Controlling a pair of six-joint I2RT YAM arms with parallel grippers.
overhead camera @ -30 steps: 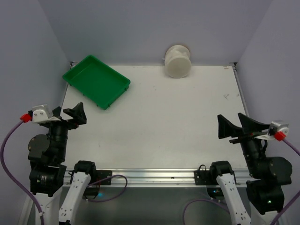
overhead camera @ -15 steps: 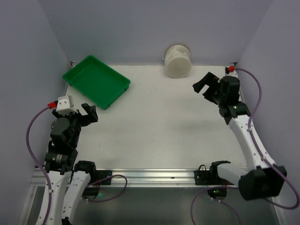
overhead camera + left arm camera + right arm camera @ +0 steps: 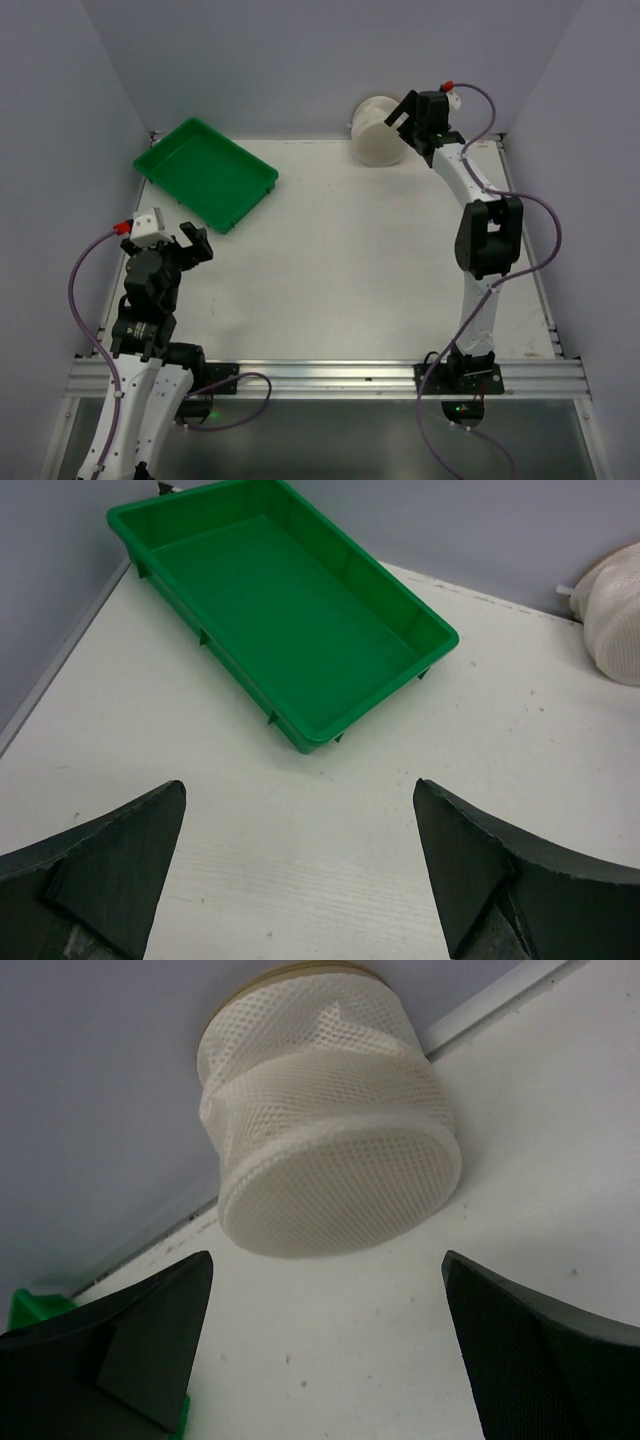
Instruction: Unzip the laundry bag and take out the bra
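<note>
Now, right arm stretched fully out toward laundry bag, jaws released wide just beside it, bag lying on its side, long axis pointing at the jaws, flat round end toward them.

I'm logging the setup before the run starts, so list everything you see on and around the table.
laundry bag: one, cream-white mesh, far edge of the table by the back wall, right of centre
tray: one, green, far left corner of the table
table: one, white, under everything
walls: three, pale lilac, round the table
cables: purple, one from each wrist
arms: two, black and white, bolted at the near edge
left gripper: one, black, open, over the near left of the table
right gripper: one, black, open, beside the laundry bag, not gripping it
</note>
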